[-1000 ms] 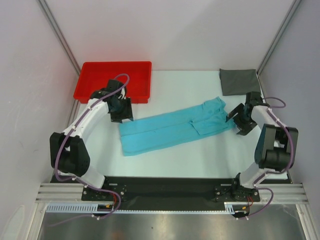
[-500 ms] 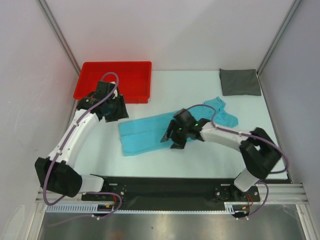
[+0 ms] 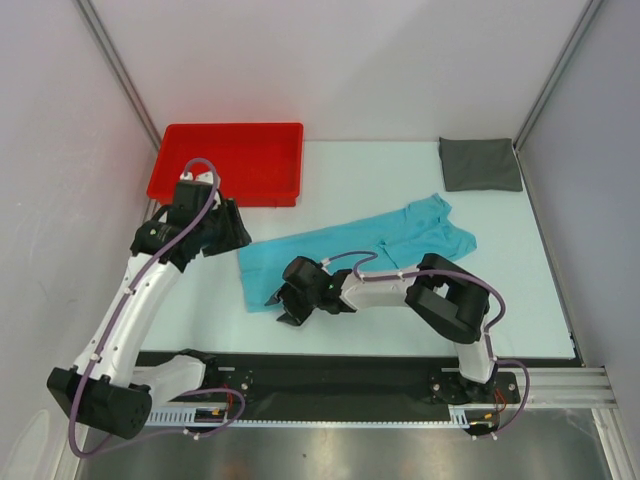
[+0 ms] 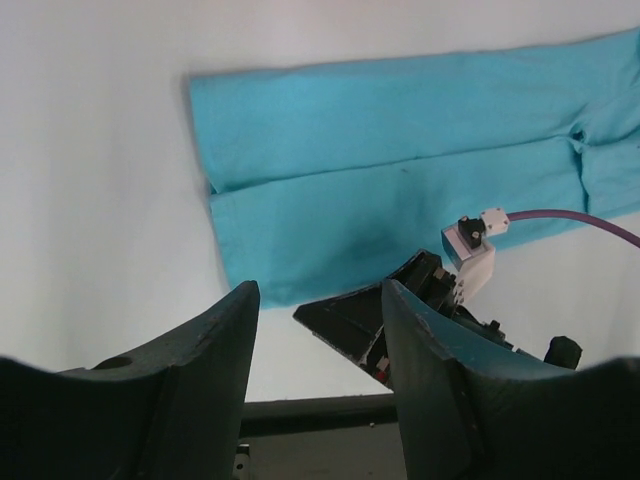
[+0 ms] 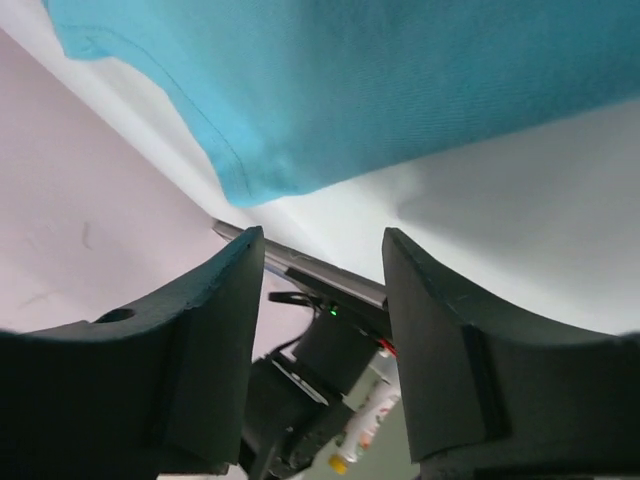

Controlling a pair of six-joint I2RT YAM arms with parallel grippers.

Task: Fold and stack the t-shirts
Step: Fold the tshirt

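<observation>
The turquoise t-shirt [image 3: 370, 250] lies folded lengthwise in a long strip across the middle of the table. It also shows in the left wrist view [image 4: 400, 180] and the right wrist view [image 5: 400, 80]. The dark grey t-shirt [image 3: 480, 163] is a small folded rectangle at the back right. My left gripper [image 3: 238, 230] is open and empty, just beyond the strip's far left corner [image 4: 318, 290]. My right gripper [image 3: 279, 309] is open and empty at the strip's near left corner [image 5: 322, 240], and it shows in the left wrist view [image 4: 400, 320].
A red plastic tray [image 3: 240, 140] stands at the back left, just behind my left gripper. The right arm reaches leftward along the near side of the strip. Grey walls close in the table on the left, back and right.
My right gripper has swept from the strip's right end across to its near left corner. My left gripper has drawn back a little to the left. The shirt's sleeve end has shifted slightly.
</observation>
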